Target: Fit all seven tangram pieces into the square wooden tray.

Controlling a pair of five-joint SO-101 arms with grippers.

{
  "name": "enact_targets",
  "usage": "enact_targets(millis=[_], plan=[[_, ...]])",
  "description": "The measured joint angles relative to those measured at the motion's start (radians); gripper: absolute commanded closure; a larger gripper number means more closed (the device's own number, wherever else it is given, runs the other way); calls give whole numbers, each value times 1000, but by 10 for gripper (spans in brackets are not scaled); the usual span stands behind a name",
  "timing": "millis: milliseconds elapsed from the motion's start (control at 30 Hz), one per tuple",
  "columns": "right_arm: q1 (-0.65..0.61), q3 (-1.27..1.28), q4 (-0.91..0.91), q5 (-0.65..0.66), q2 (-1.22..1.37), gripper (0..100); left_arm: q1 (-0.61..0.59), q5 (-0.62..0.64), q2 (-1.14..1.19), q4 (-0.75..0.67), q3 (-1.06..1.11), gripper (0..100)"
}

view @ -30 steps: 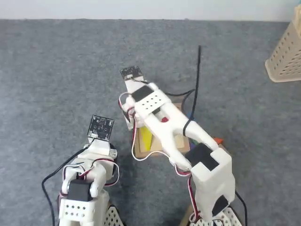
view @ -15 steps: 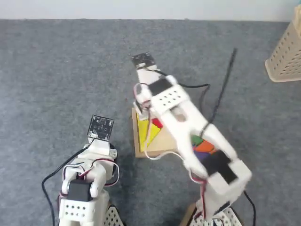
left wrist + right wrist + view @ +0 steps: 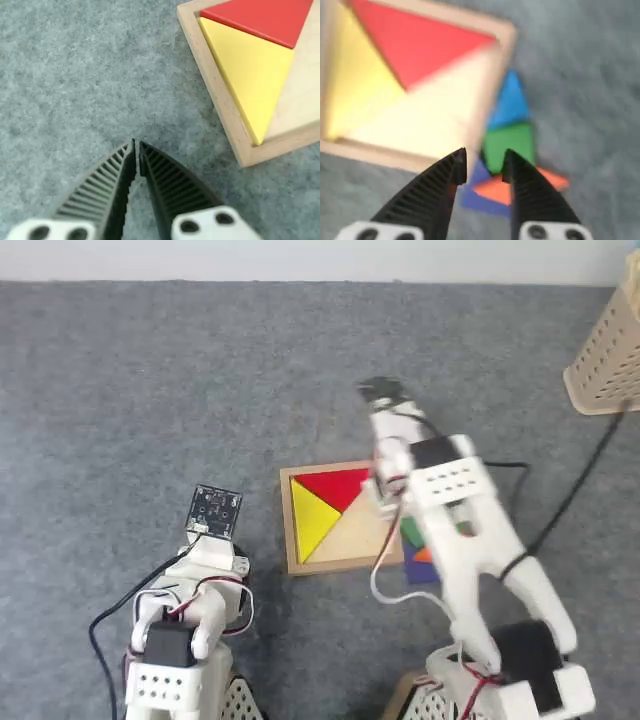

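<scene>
Wooden tray (image 3: 288, 530) holds the red triangle (image 3: 335, 485) and yellow triangle (image 3: 310, 520). The loose pieces (image 3: 509, 142) lie just outside its rim, blurred and partly hidden under the right arm (image 3: 480, 540). Right gripper (image 3: 484, 157) hovers there, slightly parted and empty; left gripper (image 3: 136, 146) is pressed together over carpet (image 3: 75, 75).

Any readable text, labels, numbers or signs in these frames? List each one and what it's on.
No text can be read anywhere.
Small black circuit board: tiny marks, too small to read.
Second small circuit board: blurred, unreadable.
Square wooden tray: no print.
Red triangular piece and yellow triangular piece in the tray: plain faces, no print.
</scene>
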Motion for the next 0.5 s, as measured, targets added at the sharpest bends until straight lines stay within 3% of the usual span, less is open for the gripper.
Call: enact_targets(millis=[200,333,500], plan=[[144,64,51,87,-2,850,0,0,0,0,0,988],[166,160,51,141,-26,850,0,0,0,0,0,988],[140,245,26,336,-64,813,0,0,0,0,0,988]])
